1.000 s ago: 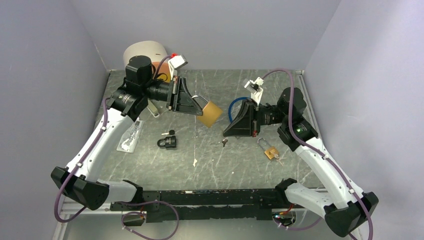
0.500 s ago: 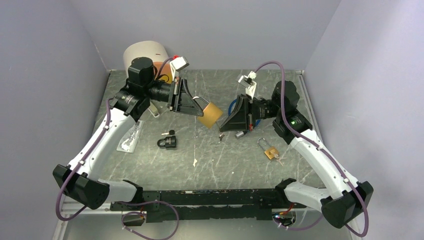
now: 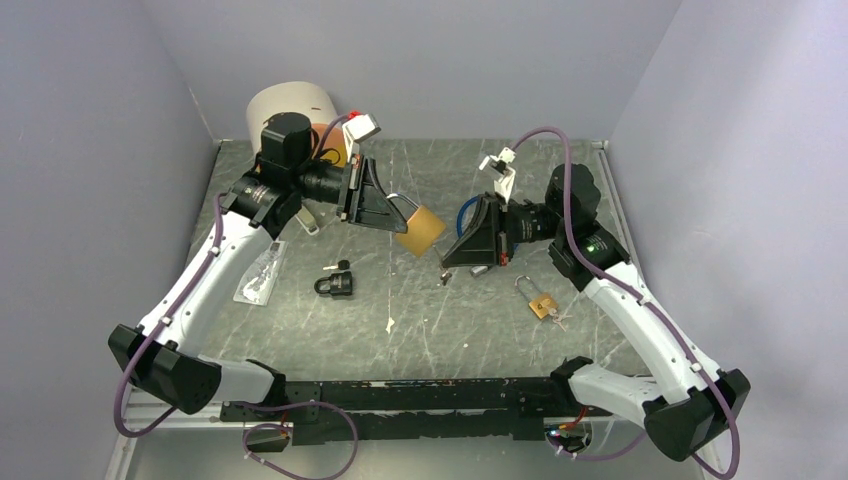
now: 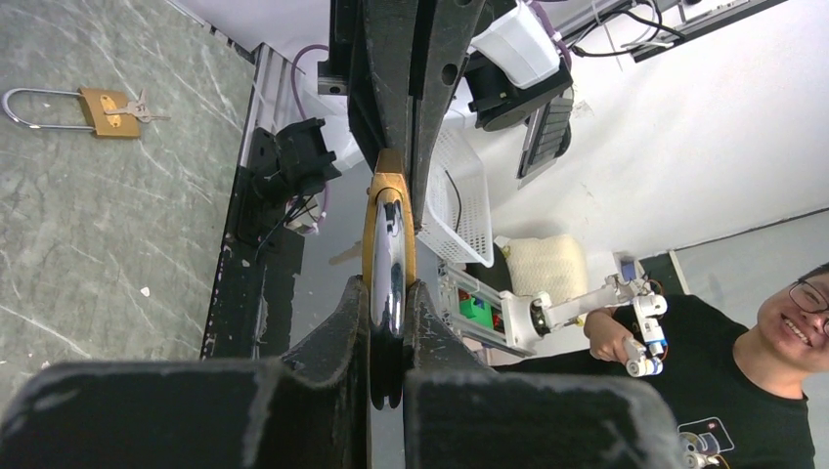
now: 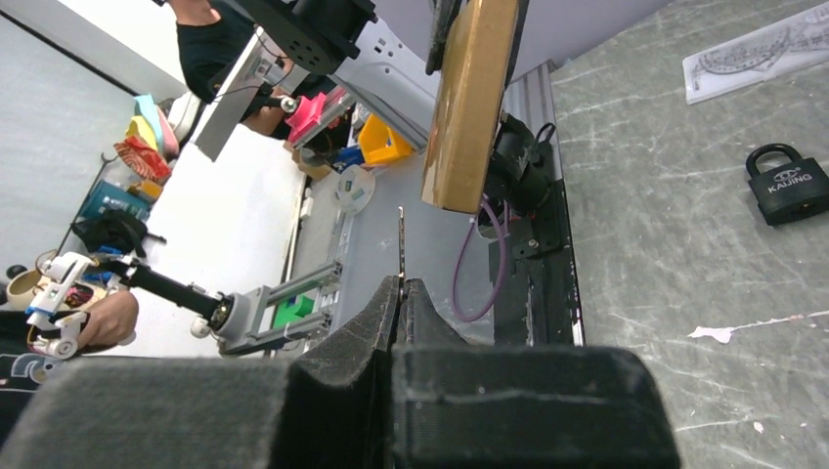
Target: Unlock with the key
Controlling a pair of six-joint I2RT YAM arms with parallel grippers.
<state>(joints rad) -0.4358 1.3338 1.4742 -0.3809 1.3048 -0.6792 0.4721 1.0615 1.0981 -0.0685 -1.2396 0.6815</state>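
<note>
My left gripper (image 3: pixel 388 213) is shut on the silver shackle (image 4: pixel 388 269) of a large brass padlock (image 3: pixel 420 229) and holds it in the air above the table's middle. In the right wrist view the padlock (image 5: pixel 474 103) hangs edge-on at the top. My right gripper (image 3: pixel 452 260) is shut on a thin silver key (image 5: pixel 401 244), whose blade sticks out toward the padlock's lower end and stops short of it. The key (image 3: pixel 443 277) shows small below the padlock in the top view.
A black padlock (image 3: pixel 335 285) lies at centre left, also in the right wrist view (image 5: pixel 791 186). A small brass padlock with keys (image 3: pixel 541 302) lies at right, also in the left wrist view (image 4: pixel 93 106). A clear packet lies at left. A blue cable loop (image 3: pixel 466 215) and a white roll (image 3: pixel 290 104) sit farther back.
My right gripper held the key up near the hanging padlock and moved only slightly. My left gripper kept the padlock almost still.
</note>
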